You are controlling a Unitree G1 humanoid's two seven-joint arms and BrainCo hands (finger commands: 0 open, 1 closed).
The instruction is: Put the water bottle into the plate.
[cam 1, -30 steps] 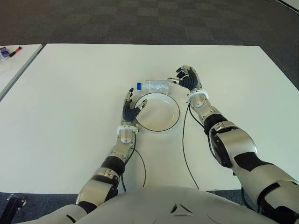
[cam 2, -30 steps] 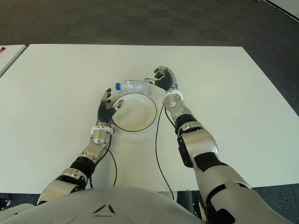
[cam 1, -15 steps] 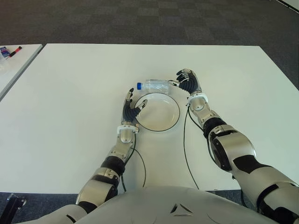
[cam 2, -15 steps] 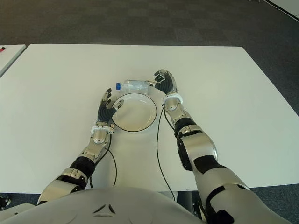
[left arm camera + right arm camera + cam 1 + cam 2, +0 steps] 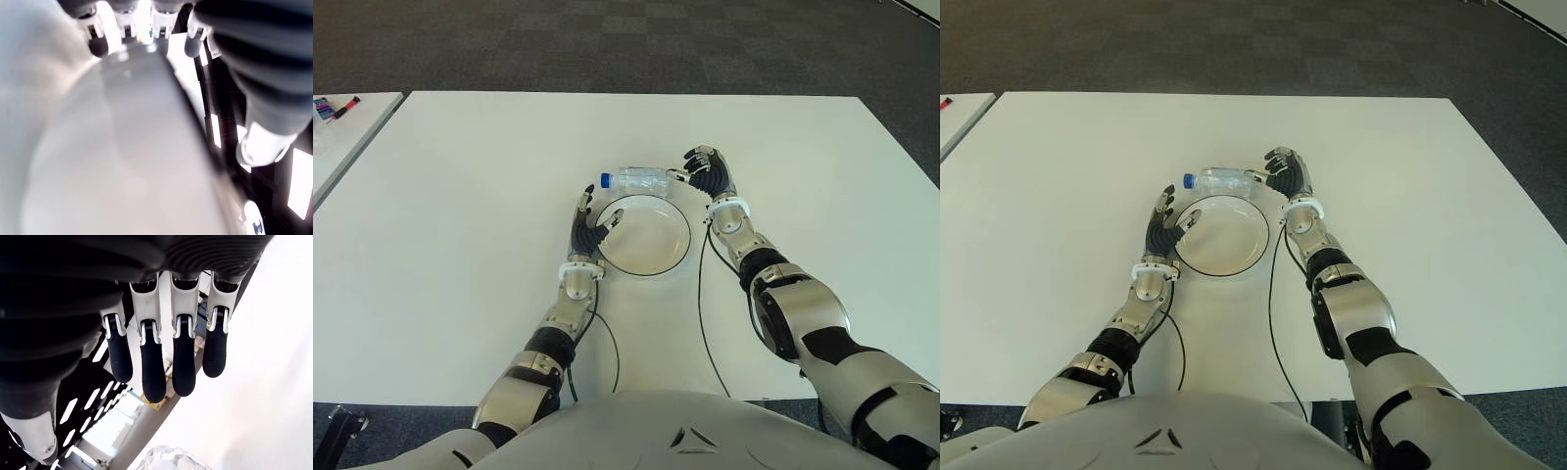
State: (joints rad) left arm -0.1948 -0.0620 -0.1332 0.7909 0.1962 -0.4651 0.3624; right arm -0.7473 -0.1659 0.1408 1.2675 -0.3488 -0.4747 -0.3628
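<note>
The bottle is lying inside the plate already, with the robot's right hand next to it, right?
Not quite. The bottle lies on the table just behind the plate, not inside it; the left eye view shows this. The right hand is indeed next to it, at its base.

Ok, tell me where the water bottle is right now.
In the eye views the water bottle lies on its side on the white table, just beyond the far rim of the plate, blue cap toward the robot's left, with the open right hand at its base end.
</note>
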